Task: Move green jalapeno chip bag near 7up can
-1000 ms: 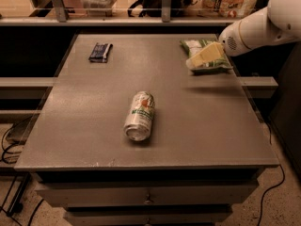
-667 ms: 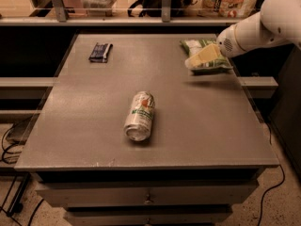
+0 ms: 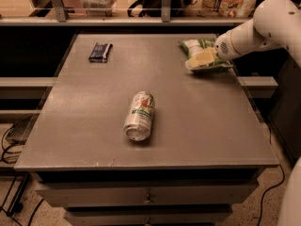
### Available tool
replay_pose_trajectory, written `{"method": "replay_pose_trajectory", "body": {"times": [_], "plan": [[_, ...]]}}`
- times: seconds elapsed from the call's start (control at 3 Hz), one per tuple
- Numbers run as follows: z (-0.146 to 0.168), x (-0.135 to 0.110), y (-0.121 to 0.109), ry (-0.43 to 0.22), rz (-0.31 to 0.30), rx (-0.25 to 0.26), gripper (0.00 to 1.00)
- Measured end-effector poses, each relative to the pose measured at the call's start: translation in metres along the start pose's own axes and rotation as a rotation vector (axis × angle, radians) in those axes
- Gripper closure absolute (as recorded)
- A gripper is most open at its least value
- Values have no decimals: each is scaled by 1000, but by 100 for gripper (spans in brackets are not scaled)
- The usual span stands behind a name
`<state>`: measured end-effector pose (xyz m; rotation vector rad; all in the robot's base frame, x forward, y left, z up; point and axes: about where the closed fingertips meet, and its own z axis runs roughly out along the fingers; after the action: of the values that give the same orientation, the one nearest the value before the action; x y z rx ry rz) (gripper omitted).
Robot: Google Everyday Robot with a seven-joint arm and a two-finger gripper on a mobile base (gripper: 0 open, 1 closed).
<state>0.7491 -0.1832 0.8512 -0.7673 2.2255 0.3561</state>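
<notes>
Counting three loose items on the bench [image 3: 84, 131]: one green jalapeno chip bag [image 3: 193, 46], one 7up can [image 3: 139, 115], one dark blue wrapped bar [image 3: 100, 52].

Bag: lying flat at the far right corner of the bench, close to the right edge. Green with white panels, crinkled. Its near-right part is covered by the gripper.

Gripper [image 3: 200, 60]: one only, pale yellowish, low over the bag and overlapping it from the right. It looks to be in contact with the bag. Can't tell from this view whether it is wide, narrow, or clamped on the bag.

Arm [image 3: 263, 27]: one, white, comes in from the upper right and angles down-left to the gripper.

Can: one, lying on its side around the middle of the bench, slightly toward the front. Long axis runs roughly front to back, one round end facing the front edge. Green lettering band faces up. Nothing touches it.

Bar: one, flat at the far left of the bench, near the back edge.

Spacing: bag and can well apart, can is left of and nearer than the bag. Bar well apart from both.

Bench front shows stacked drawer fronts, with two small pulls [image 3: 148, 201] visible. Cables [image 3: 9, 145] on the floor at left.
</notes>
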Motion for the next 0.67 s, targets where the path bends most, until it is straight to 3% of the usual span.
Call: {"method": "replay_pose_trajectory", "body": {"times": [0.67], "plan": [[-4, -6, 7, 17, -29, 29, 74]]}}
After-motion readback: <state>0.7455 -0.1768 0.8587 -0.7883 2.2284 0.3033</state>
